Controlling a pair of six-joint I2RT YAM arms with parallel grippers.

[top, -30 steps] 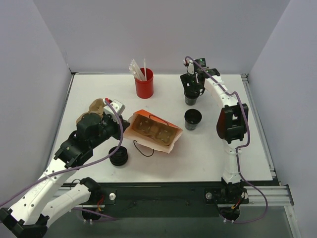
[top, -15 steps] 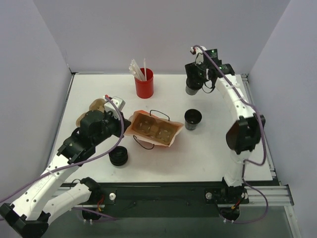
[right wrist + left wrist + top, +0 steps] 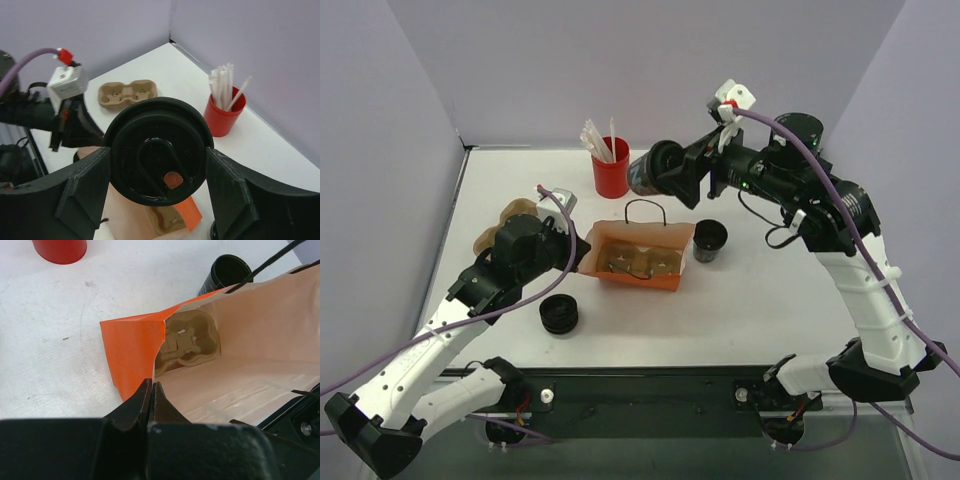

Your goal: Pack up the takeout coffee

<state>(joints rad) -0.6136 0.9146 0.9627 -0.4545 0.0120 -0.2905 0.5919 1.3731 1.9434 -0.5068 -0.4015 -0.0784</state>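
Observation:
My right gripper (image 3: 677,173) is shut on a takeout coffee (image 3: 647,176), a black cup held tipped on its side in the air above the back of the orange paper bag (image 3: 638,256). Its round lid (image 3: 159,150) faces the right wrist camera, between the two fingers (image 3: 84,186). The bag stands open-mouthed with a brown cup carrier (image 3: 190,339) inside it. My left gripper (image 3: 151,388) is shut on the bag's left edge (image 3: 134,347). A second black cup (image 3: 710,240) stands on the table just right of the bag.
A red cup of white straws (image 3: 611,167) stands behind the bag. A low stack of black lids (image 3: 560,315) lies in front of the bag on the left. A spare cardboard carrier (image 3: 506,220) lies at the left, partly behind my left arm.
My right arm lifted the cup from the back of the table, swung it left and tipped it on its side over the bag. The left gripper turned the bag.

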